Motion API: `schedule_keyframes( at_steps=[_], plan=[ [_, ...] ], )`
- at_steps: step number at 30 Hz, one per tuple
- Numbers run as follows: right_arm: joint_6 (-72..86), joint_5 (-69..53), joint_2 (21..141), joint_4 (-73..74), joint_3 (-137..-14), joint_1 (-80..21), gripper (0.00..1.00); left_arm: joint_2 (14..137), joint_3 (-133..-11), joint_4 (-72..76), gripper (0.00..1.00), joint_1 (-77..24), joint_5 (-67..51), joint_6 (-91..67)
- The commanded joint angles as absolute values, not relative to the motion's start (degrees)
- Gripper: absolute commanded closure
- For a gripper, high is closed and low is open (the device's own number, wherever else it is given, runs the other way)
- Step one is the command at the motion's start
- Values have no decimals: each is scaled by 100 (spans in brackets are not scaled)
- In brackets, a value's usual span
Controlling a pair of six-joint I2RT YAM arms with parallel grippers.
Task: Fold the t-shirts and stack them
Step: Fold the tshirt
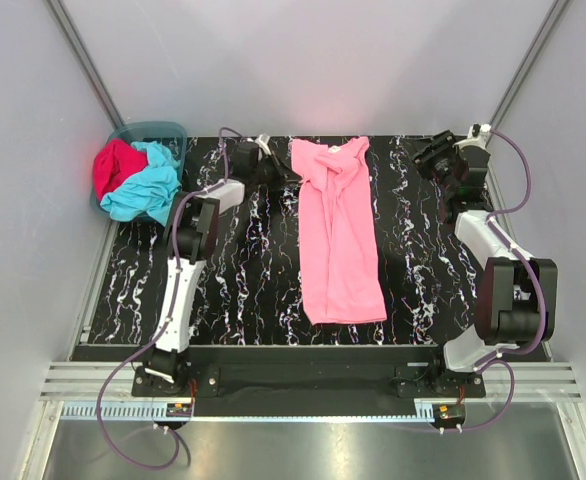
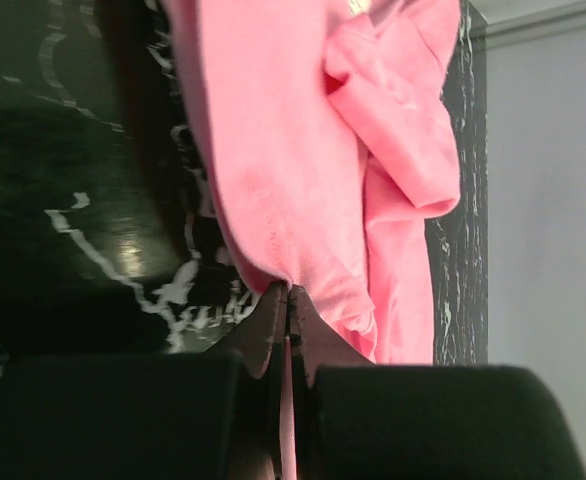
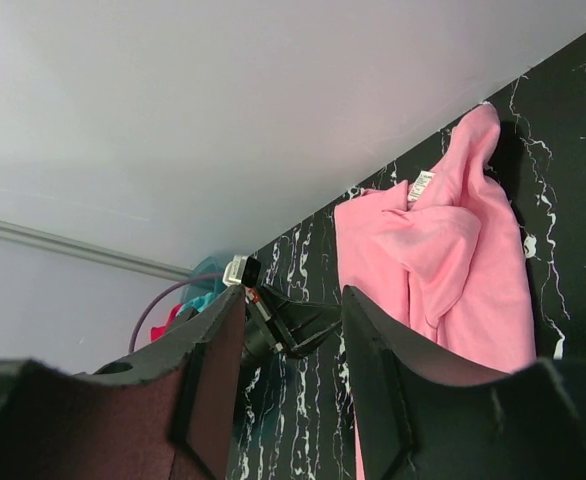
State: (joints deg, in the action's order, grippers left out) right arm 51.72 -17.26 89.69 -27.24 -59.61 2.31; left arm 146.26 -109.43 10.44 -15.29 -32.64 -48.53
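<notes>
Three t-shirts are in view, one of each colour. The pink t-shirt lies in the middle of the black marbled table, folded into a long narrow strip that runs from the far edge toward the arms' bases, collar end farthest away. The turquoise t-shirt and the red t-shirt are bunched together at the far left corner, touching each other in the single teal basket. The turquoise one spills over the basket's near rim.

There are two arms and two grippers. The left gripper reaches to the far end of the table, right against the pink shirt's left edge near the collar. In its wrist view the fingers are pressed together, with a fold of pink cloth pinched between their tips. The right gripper is at the far right of the table, well apart from the pink shirt. Its jaws stand apart with nothing between them. Beyond them, its wrist view shows the shirt's collar end and one white neck label
</notes>
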Motion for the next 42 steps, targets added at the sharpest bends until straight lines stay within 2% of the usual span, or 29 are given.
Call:
schedule_keyframes(
  at_steps=[1, 16, 24, 31, 37, 39, 40, 41, 42],
  plan=[
    [5221, -1811, 8868, -3059, -5977, 246, 50, 14054, -11302, 1389, 100, -1714, -3481, -4896],
    [5308, -1863, 8956, -3111, -5977, 237, 51, 13579, -11637, 571, 100, -1943, -3313, -4219],
    [5291, -1863, 8851, -3147, -5906, 237, 52, 14282, -12260, 457, 98, -2250, -3472, -4491],
    [5308, -1890, 8886, -3199, -5941, 237, 53, 14844, -12401, 475, 91, -2566, -3533, -4632],
    [5353, -1907, 8947, -3261, -5898, 220, 55, 15099, -12445, 448, 90, -2847, -3533, -4641],
    [5344, -1907, 8956, -3261, -5889, 220, 55, 15117, -12428, 431, 86, -2909, -3533, -4623],
    [5335, -1907, 8965, -3278, -5889, 211, 55, 15117, -12428, 405, 81, -2935, -3533, -4614],
    [5335, -1907, 8965, -3270, -5889, 202, 55, 15108, -12393, 387, 72, -2979, -3516, -4579],
    [5335, -1907, 8982, -3270, -5889, 193, 55, 15082, -12358, 361, 53, -2979, -3498, -4553]
  ],
)
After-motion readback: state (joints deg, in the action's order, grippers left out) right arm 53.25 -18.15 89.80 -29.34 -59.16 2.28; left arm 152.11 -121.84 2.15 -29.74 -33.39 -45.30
